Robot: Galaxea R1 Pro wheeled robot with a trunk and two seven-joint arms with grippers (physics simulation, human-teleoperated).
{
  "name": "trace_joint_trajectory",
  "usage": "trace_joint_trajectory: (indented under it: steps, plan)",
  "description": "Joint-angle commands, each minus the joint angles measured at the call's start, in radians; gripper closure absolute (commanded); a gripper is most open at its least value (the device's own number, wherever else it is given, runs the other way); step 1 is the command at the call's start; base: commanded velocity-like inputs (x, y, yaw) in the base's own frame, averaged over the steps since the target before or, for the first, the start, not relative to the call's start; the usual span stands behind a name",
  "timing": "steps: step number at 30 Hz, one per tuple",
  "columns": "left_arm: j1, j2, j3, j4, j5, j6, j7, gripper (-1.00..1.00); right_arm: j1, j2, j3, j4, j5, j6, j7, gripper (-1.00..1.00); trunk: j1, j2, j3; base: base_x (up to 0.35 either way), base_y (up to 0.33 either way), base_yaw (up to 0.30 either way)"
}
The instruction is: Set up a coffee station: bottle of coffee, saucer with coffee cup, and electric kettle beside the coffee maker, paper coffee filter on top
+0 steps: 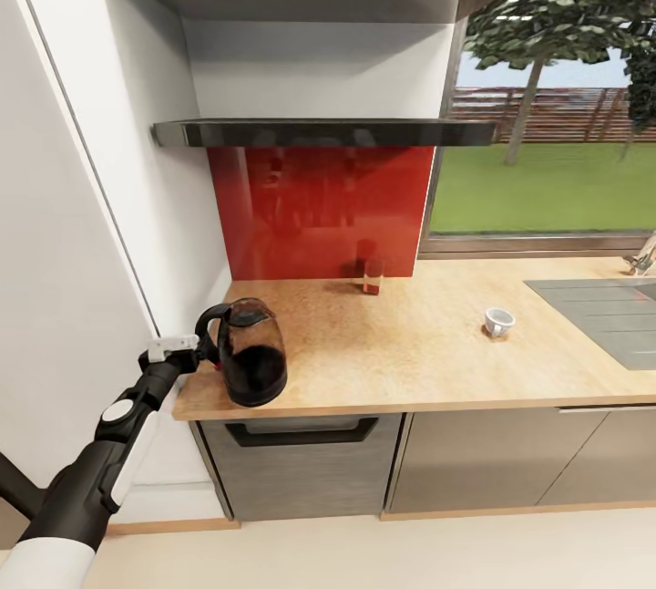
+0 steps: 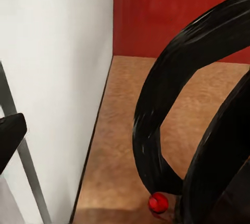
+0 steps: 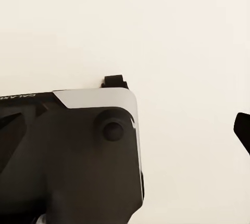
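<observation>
A light wooden kitchen countertop (image 1: pixel 410 352) runs from a white side wall to a grey inset sink area at its far right end. At its front left corner stands a dark, smoky-glass electric kettle with a black handle (image 1: pixel 251 361), and near the red backsplash stands a small bottle with a red band (image 1: pixel 372 276). Toward the sink, a small white coffee cup (image 1: pixel 498 321) sits on the countertop.
</observation>
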Motion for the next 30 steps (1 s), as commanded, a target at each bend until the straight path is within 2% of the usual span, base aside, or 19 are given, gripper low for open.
trace_joint_trajectory:
  steps: [1,30]
  plan:
    - [-0.001,0.001,0.0,-0.002,0.011,0.006,0.001,-1.0,0.0,0.0,0.009,-0.002,-0.01,0.006,-0.004,-1.0,0.001,-0.002,-0.002,0.0,0.0,0.0]
    - [0.0,0.002,0.0,-0.003,0.009,0.004,0.004,-1.0,0.0,0.0,0.009,-0.002,-0.01,0.006,-0.004,-1.0,0.001,-0.002,-0.002,0.0,0.0,0.0]
